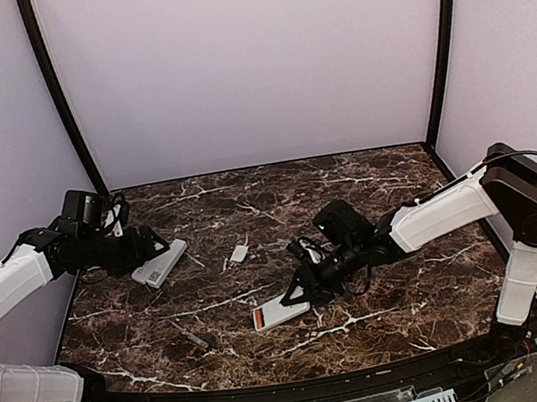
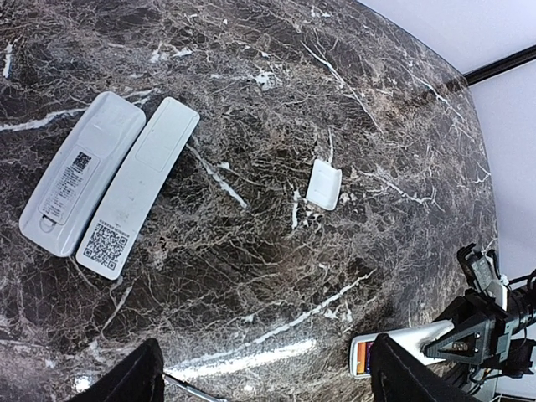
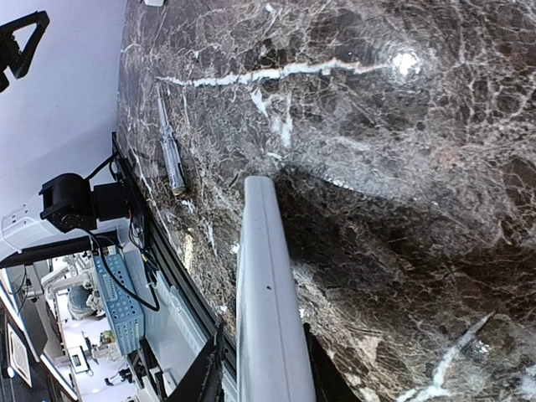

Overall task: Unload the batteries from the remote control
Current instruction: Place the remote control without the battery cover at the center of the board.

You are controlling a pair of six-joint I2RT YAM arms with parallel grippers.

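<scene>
Dark marble table (image 1: 369, 196), pale walls (image 1: 248, 62), opened remote (image 1: 274, 315)

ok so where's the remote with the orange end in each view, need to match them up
top external: remote lies low centre, orange end pointing left, right claw at its other end
left wrist: bottom right edge, the orange end and much of the white body show
right wrist: bottom centre, seen edge-on, running up from the claw
shared landmark: thin grey tool left of the remote
</scene>
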